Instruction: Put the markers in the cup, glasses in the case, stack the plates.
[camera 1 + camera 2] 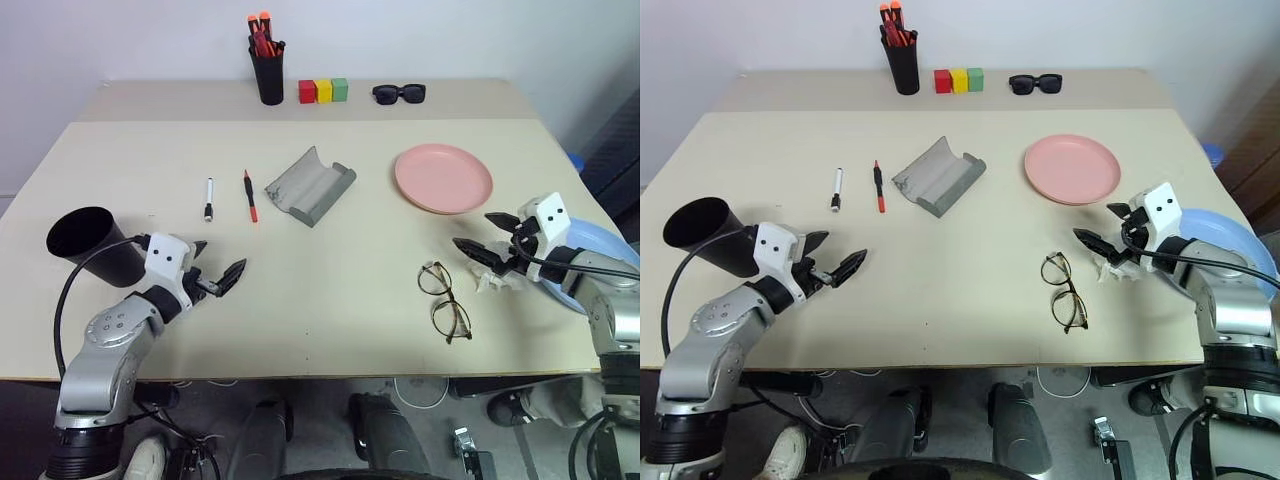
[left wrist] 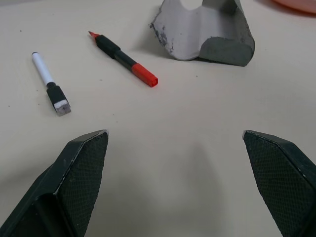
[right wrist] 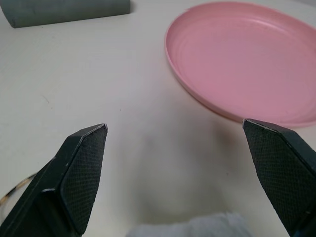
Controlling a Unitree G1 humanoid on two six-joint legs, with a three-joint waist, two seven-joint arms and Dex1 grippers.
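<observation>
With both sets of jaws spread wide and empty, the left gripper should drop straight onto the white marker, at its 12 o'clock, pinching mid-barrel since slim smooth pens roll. The red marker lies just right of it, the matte black cup upright at 9 o'clock on the counter.

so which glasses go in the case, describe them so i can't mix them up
On the beige table, look at the near edge, beside the right claw. The eyeglasses lie there: thin wire frame, round clear lenses, unlike the chunky black sunglasses at the far edge.
</observation>
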